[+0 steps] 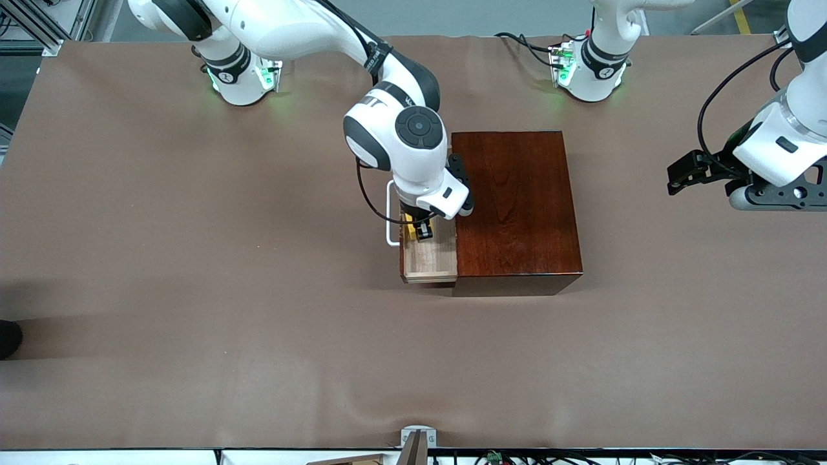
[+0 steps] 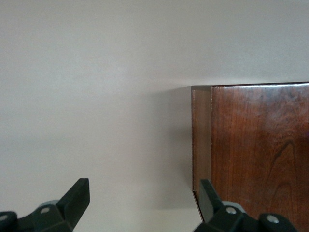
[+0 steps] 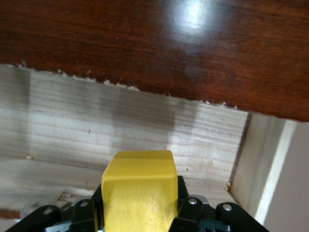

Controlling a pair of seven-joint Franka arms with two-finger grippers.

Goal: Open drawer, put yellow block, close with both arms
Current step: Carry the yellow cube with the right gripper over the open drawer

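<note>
The block [image 3: 139,186] is judged to be light, rigid and smooth-faced, so a modest pinch across two flat parallel sides should be enough; its small size leaves little margin for a skewed grip. It is held that way now: the right gripper [image 1: 421,229] is closed on the block, which is seen in the right wrist view between the fingers, above the pale floor of the drawer [image 1: 429,258]. Whether the block touches that floor cannot be told.

The drawer is pulled out toward the right arm's end of the table, its handle [image 1: 390,213] standing clear of the box [image 1: 517,206]. The drawer is judged to slide easily but to be stiff enough to be pushed on its front; the box looks heavy enough to stay put, though its glossy top would give poor purchase.

The right arm is reached across from its base, the wrist bent so that the gripper points down into the open drawer, close to the box's front edge.

The left gripper [image 1: 691,173] is held in the air over bare table toward the left arm's end, well apart from the box. Its jaws are spread wide with nothing between them, as the left wrist view shows, where a corner of the box appears past one finger [image 2: 72,198]. This arm is waiting.
</note>
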